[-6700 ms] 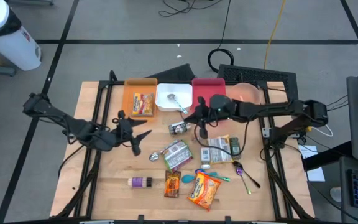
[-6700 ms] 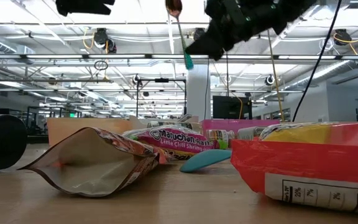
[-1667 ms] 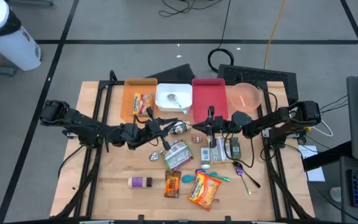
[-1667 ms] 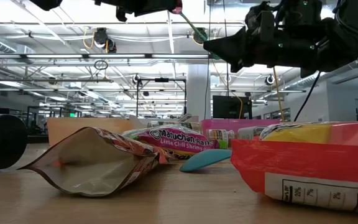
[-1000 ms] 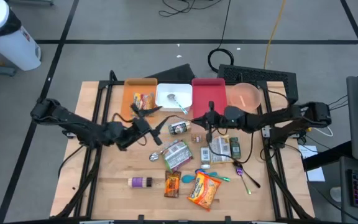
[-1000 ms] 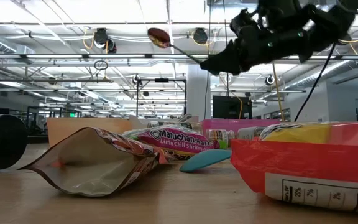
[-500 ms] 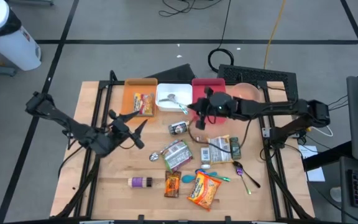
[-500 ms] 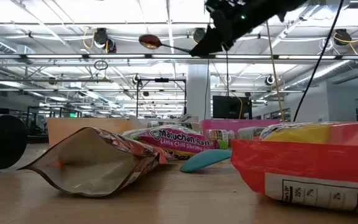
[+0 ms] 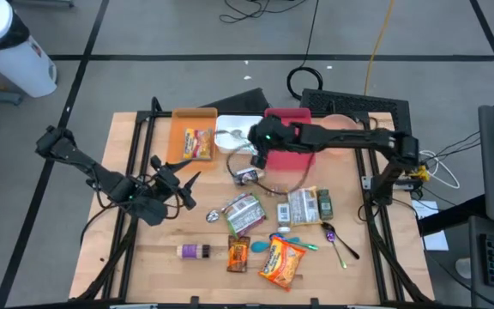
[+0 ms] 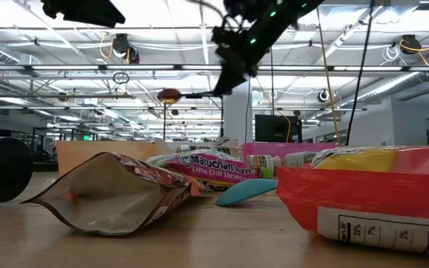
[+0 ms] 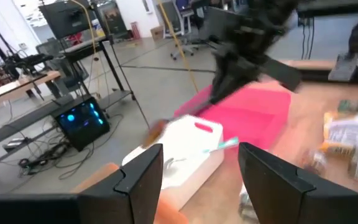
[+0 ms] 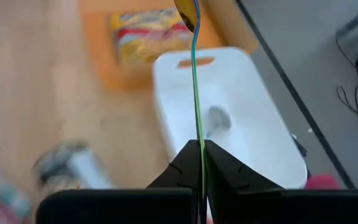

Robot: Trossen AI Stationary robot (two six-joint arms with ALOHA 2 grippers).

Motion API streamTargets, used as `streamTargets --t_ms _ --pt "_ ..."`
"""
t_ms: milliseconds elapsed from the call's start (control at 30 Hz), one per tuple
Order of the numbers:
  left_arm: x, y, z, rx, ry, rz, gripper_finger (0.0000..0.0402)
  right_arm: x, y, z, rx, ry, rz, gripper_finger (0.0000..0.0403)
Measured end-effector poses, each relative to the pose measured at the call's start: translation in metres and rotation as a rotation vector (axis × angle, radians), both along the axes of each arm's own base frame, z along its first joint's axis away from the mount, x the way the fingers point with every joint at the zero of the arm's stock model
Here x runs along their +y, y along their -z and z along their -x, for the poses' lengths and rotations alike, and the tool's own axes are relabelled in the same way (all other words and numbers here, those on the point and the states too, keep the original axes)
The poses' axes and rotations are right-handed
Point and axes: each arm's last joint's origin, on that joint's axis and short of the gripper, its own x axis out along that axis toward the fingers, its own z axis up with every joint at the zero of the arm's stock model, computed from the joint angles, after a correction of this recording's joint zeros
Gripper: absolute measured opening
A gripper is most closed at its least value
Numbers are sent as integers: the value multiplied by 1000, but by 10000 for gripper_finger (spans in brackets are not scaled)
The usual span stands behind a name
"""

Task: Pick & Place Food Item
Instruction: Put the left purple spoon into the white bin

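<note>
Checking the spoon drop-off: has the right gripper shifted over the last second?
Yes. In the high view the right gripper, shut on a spoon, has swung from beside the red bin toward the white bin.

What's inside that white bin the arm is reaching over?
A spoon lies inside the white bin. The right gripper, shut on a second spoon, hovers above it and covers part of the bin's floor.

Wooden table (image 9: 153, 240): orange bin (image 9: 178, 129), white bin (image 9: 227, 144), red bin (image 9: 296, 160), scattered snack packets (image 9: 280, 262), spoons (image 9: 338, 241).
</note>
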Motion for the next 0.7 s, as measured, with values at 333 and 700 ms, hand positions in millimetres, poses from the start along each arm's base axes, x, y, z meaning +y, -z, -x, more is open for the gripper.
streamTargets --t_ms 333,700 --pt "2 8 4 74 30 21 214 -48 30 -9 52 210 -132 0" --pt "8 15 4 139 29 22 214 -62 30 -2 -3 308 -267 0"
